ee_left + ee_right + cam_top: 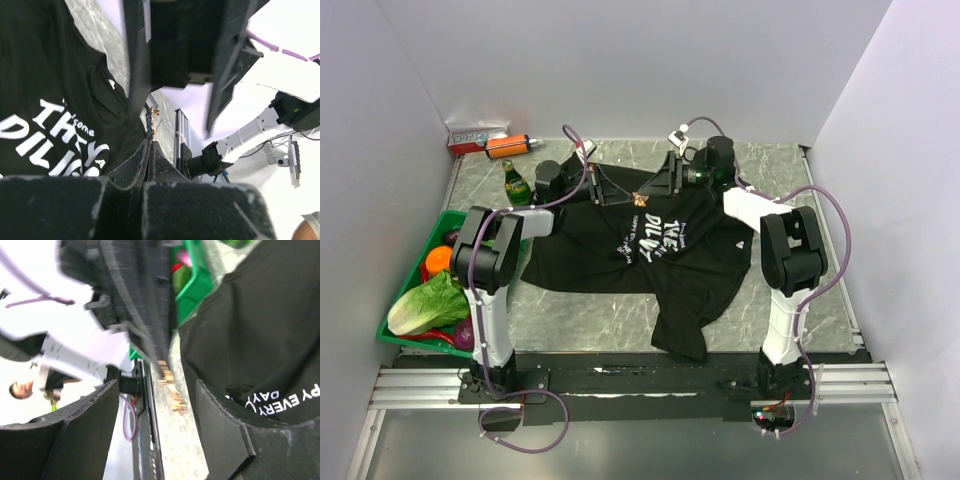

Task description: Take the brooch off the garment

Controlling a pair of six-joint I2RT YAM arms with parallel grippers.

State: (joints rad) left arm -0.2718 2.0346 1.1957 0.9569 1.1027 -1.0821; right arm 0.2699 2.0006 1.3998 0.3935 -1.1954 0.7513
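The black T-shirt [650,260] with white lettering lies spread across the table. The small gold brooch [642,198] is held in the air above the shirt. My left gripper [632,196] reaches in from the left and is shut on the brooch [151,120], which sticks out past its tips [150,142]. My right gripper [658,187] faces it from the right, open, with its fingers either side of the blurred brooch [170,387] without touching.
A green basket [417,262] with lettuce, an orange and other produce stands at the left edge. A green bottle [516,183], an orange object [506,146] and a red-and-white box [475,137] stand at the back left. White walls enclose the table.
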